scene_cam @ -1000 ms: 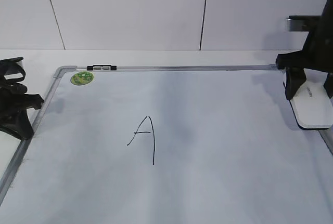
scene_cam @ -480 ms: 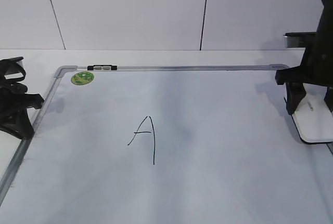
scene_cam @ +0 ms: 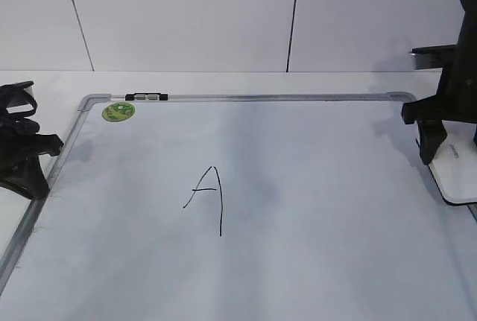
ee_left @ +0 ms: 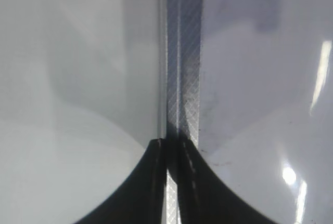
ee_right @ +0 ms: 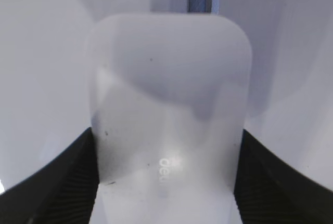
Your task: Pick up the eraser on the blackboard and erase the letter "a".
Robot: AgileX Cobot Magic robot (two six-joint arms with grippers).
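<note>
The white eraser (scene_cam: 456,176) sits at the right edge of the blackboard (scene_cam: 320,209), partly cut off by the exterior view's border. My right gripper (scene_cam: 451,159) is shut on it. In the right wrist view the black fingers (ee_right: 73,182) press both long sides of the eraser (ee_right: 166,94), whose grey lettering faces up. Only a tall capital "A" (scene_cam: 209,196) shows on the board; the small letter "a" is not visible, and a faint grey smudge lies to the right of the "A". My left gripper (scene_cam: 28,176) is shut and empty over the board's left frame (ee_left: 182,78).
A round green sticker (scene_cam: 118,111) and a small black clip (scene_cam: 146,97) sit at the board's far left corner. A white panelled wall stands behind the table. The board's metal frame runs along the far and left edges.
My right gripper has carried the eraser to the right, closer to the board's right edge and partly out of the exterior view. The left arm has not moved.
</note>
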